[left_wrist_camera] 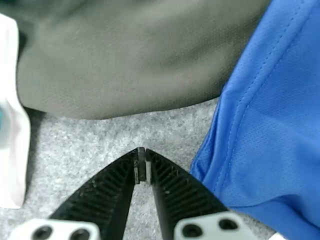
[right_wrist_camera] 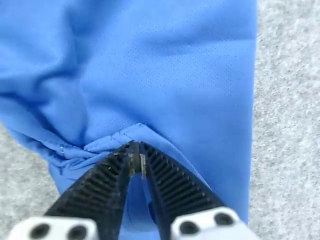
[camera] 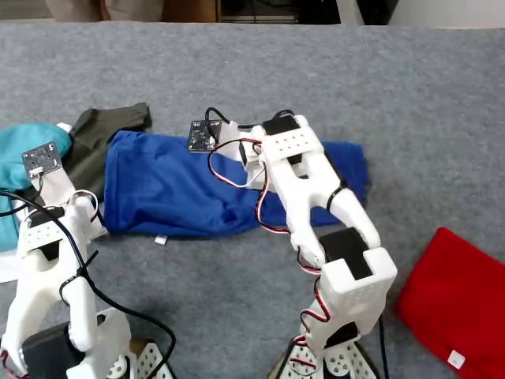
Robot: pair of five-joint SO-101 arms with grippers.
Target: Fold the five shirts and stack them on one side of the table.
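Overhead, the blue shirt (camera: 166,189) lies across the worktop (camera: 237,63), white tag (camera: 161,239) at its near hem, print unreadable; red shirt (camera: 454,304) at right. Left wrist: left gripper (left_wrist_camera: 141,165) clenched empty over worktop, between olive shirt (left_wrist_camera: 125,60) and blue shirt. Right wrist: right gripper (right_wrist_camera: 136,160) clenched on a blue shirt fold.

We can read no text, number or sign anywhere. A white tag (camera: 161,239) lies at the edge of the blue shirt (camera: 166,189), at about 7 o'clock from its middle. A second tag (camera: 456,359) sits on the red shirt (camera: 454,292) at about 6 o'clock, and both are too small for us to make out any print.
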